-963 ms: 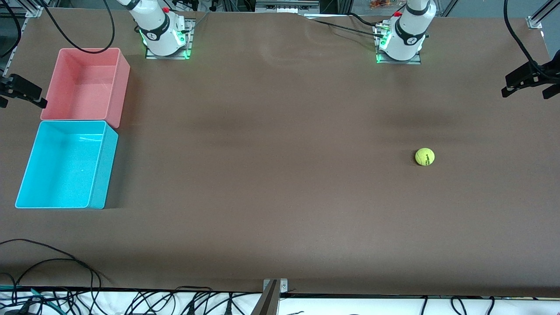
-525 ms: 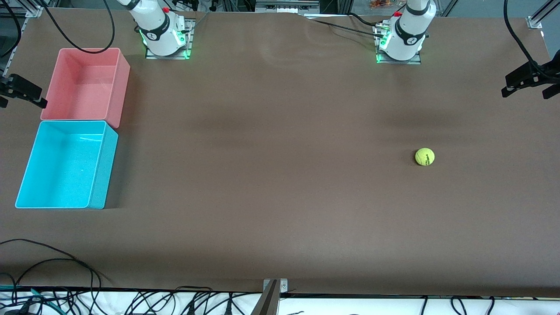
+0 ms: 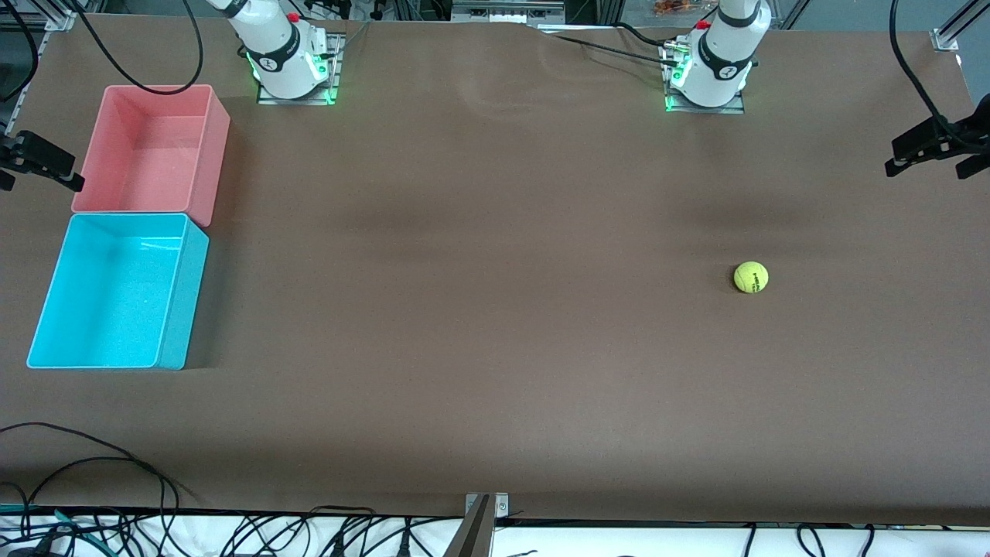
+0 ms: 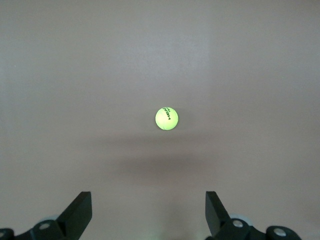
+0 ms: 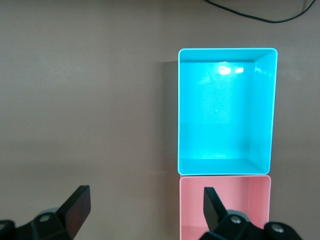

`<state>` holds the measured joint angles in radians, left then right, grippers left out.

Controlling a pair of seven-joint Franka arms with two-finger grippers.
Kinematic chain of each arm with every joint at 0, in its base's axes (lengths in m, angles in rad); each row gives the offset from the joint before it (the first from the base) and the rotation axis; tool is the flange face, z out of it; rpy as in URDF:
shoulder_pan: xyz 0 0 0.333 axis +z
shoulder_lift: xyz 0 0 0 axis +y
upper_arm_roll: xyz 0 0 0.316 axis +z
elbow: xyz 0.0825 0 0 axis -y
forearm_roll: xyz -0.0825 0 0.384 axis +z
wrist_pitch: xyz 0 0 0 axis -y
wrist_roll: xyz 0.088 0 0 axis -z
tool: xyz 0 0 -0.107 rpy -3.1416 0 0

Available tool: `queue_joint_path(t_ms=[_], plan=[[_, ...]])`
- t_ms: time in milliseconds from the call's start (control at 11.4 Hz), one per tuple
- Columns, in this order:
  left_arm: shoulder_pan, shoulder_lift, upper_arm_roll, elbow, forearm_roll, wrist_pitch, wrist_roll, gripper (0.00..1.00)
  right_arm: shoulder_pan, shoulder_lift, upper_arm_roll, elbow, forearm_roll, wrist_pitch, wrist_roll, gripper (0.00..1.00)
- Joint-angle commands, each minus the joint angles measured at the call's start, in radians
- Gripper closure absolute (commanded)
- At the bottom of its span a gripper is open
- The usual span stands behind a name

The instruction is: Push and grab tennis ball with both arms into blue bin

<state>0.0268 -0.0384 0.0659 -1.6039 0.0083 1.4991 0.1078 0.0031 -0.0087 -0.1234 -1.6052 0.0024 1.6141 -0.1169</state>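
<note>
The blue bin (image 3: 116, 290) sits empty at the table's (image 3: 495, 348) 9 o'clock edge. The tennis ball (image 3: 751, 277) rests at 3 o'clock, well apart. The right claw (image 5: 145, 210) hangs released above the bins; the left claw (image 4: 149, 212), released above the ball, should descend at the ball's 3 o'clock side and push squarely toward 9.

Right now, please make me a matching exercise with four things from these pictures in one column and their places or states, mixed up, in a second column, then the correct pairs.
Things:
1. tennis ball
2. blue bin
3. pink bin
4. left tool

Places or states:
A. open, high above the bare table, with the ball in its view
B. empty, nearer to the front camera than its neighbour bin
C. alone on the table toward the left arm's end
D. empty, close to the right arm's base

Pairs: 1-C, 2-B, 3-D, 4-A
</note>
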Motion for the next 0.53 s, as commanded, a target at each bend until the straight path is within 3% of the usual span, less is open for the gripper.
queue_joint_path(t_ms=[0,175,438], plan=[[0.004,-0.002,-0.001,-0.115,0.021,0.126,0.01,0.0,0.0,0.01,-0.001,0.027,0.019,-0.014,0.006,0.0],[0.016,-0.002,0.0,-0.2,0.021,0.209,0.012,0.0,0.0,0.01,-0.001,0.027,0.018,-0.016,0.006,0.0],[0.024,0.0,-0.001,-0.244,0.016,0.254,0.023,0.0,0.0,0.01,-0.001,0.027,0.019,-0.016,0.006,0.0]])
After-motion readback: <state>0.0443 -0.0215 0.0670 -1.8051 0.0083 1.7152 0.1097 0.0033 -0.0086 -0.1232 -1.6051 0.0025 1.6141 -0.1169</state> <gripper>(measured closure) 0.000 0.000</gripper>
